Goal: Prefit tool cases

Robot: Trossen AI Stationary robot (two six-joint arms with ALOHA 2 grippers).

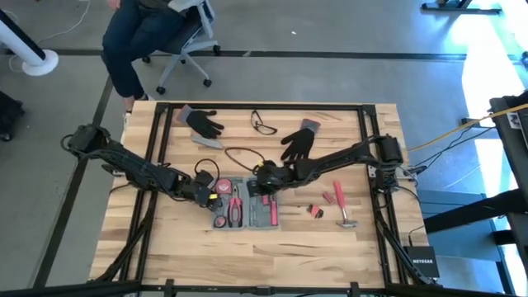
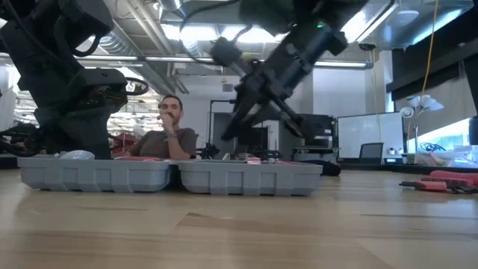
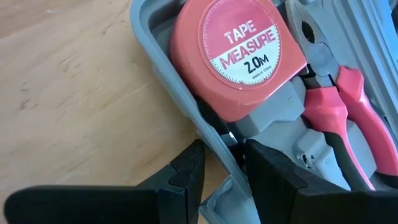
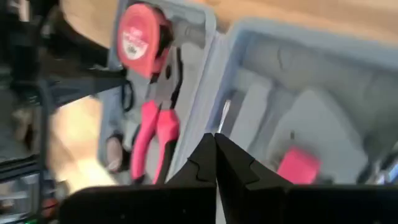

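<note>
Left wrist view: left end effector (image 3: pixel 221 171) straddles tool case (image 3: pixel 163 68) wall.

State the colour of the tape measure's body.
Red-orange tape measure, with a grey base; clearest in the left wrist view.

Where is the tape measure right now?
The round red tape measure sits in a recess at the left end of the open blue-grey plastic tool case, beside the red-handled pliers, with the left claw straddling the case wall next to it.
</note>
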